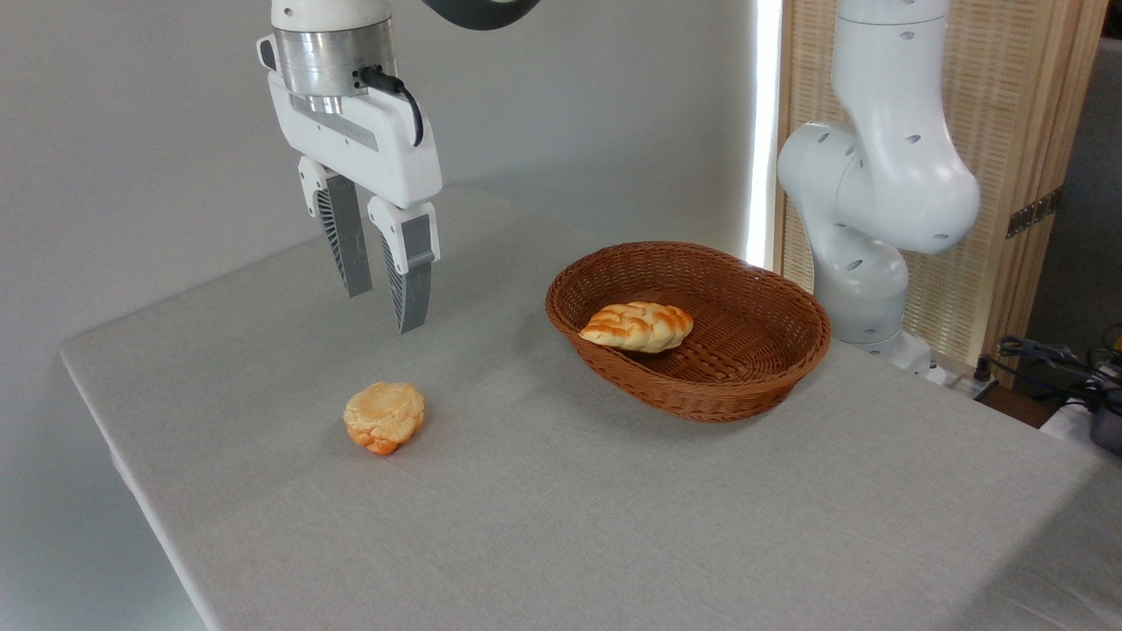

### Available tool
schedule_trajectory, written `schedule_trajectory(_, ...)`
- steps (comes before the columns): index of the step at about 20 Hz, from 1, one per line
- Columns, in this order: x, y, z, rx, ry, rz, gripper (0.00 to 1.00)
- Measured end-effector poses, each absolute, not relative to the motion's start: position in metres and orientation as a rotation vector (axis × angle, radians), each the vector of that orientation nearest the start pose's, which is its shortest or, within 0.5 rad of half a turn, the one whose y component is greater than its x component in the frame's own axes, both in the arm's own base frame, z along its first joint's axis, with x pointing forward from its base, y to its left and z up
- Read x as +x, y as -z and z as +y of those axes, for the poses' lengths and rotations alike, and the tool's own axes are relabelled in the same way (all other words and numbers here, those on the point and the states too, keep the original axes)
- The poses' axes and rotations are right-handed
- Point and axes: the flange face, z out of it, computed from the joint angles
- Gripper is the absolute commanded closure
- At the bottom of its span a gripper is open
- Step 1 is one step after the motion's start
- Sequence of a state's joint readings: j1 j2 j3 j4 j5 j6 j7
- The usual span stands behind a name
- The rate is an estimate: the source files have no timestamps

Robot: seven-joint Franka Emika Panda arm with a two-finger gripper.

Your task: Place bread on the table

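The braided bread (pixel 637 326), pale cream with golden stripes, lies inside the brown wicker basket (pixel 771 372) at the centre right of the grey table (pixel 614 526). My gripper (pixel 384 308) hangs open above the table, well to the left of the basket. Nothing is between its grey fingers (pixel 408 285). It is above and slightly behind a small round bun.
A puffy orange-bottomed bun (pixel 384 416) sits on the table left of centre, below the gripper. The robot's white base (pixel 868 219) stands behind the basket at the right. Cables (pixel 1052 359) lie at the far right edge.
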State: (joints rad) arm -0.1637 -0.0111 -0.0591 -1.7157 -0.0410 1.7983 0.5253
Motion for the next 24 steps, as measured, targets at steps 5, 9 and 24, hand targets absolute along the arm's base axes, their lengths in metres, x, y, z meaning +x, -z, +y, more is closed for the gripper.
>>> schedule_trajectory(5, 0.5536, -0.5816, -0.1291, -2.949, 0.154, 1.145, 0.0)
schedule_trajectory(9, 0.5536, -0.5816, -0.1291, -2.949, 0.154, 1.145, 0.0)
schedule_trajectory(24, 0.5494, -0.5786, -0.1297, -2.954, 0.099, 1.152, 0.0)
